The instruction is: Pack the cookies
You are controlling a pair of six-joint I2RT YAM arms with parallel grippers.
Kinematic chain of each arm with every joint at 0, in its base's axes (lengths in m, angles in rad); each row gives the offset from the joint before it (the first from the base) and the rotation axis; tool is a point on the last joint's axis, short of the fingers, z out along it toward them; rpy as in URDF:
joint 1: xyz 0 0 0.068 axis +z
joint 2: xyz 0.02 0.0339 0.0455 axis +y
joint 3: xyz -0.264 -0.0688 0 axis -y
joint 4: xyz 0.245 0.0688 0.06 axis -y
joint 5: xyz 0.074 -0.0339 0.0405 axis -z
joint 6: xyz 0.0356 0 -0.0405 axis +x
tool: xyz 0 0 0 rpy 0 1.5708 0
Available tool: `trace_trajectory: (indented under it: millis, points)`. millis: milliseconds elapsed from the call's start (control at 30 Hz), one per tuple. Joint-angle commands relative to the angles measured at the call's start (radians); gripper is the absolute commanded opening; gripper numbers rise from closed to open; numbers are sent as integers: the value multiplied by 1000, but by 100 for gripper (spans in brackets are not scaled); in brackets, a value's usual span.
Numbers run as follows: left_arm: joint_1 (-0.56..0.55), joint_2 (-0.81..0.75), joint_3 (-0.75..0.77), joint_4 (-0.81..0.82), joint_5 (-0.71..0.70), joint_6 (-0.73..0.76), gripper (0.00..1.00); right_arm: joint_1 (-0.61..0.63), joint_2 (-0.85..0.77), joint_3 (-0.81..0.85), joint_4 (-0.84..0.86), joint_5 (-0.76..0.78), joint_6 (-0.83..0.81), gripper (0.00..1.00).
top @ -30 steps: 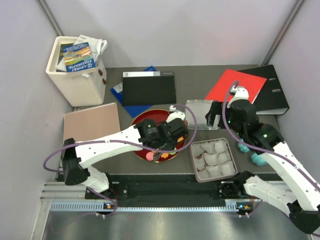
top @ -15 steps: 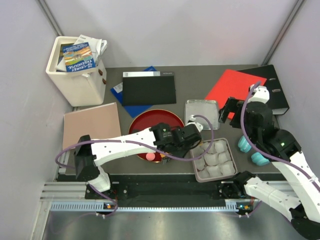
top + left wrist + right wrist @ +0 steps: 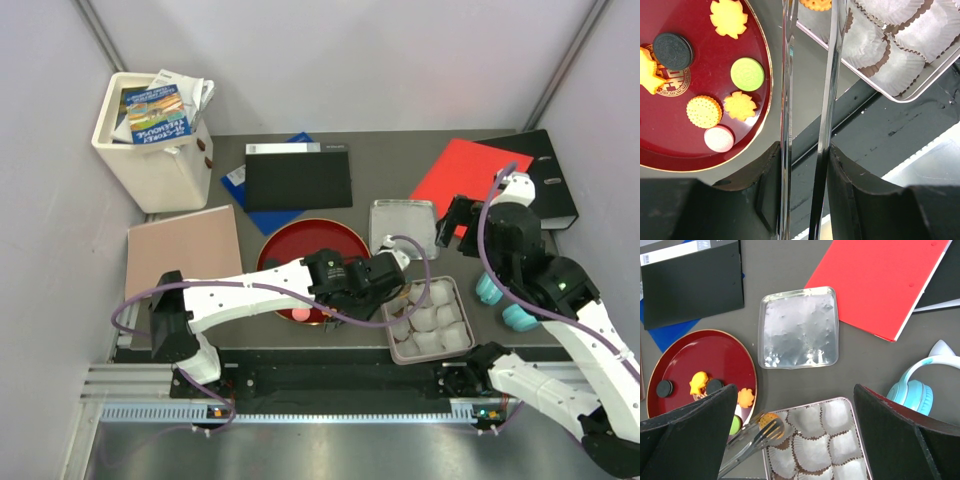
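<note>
Left fingers (image 3: 765, 200) are clamping tongs (image 3: 786, 125) that are pinching an orange cookie (image 3: 767, 421) at the tray (image 3: 885, 92) corner, other cookies (image 3: 747, 74) sitting on the red plate (image 3: 700, 145), right fingers (image 3: 690, 430) hanging spread, empty; cookie probably risking slipping off the thin blades onto the counter (image 3: 810, 75).

Cookies (image 3: 747, 74) on plate (image 3: 695, 355), left of tray (image 3: 469, 315), lid (image 3: 403, 228) behind tray
</note>
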Motion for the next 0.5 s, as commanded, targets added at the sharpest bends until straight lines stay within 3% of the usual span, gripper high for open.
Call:
trace_trajectory:
  millis: [0, 233, 467]
  points:
    - [-6, 1, 5, 34, -25, 4, 34, 5, 3, 10, 33, -8, 5, 99]
    - [-6, -1, -11, 30, -42, -7, 35, 3, 2, 1, 36, -9, 0, 99]
    - [-6, -1, -11, 28, -54, -5, 50, 5, 2, -13, 42, -9, -1, 99]
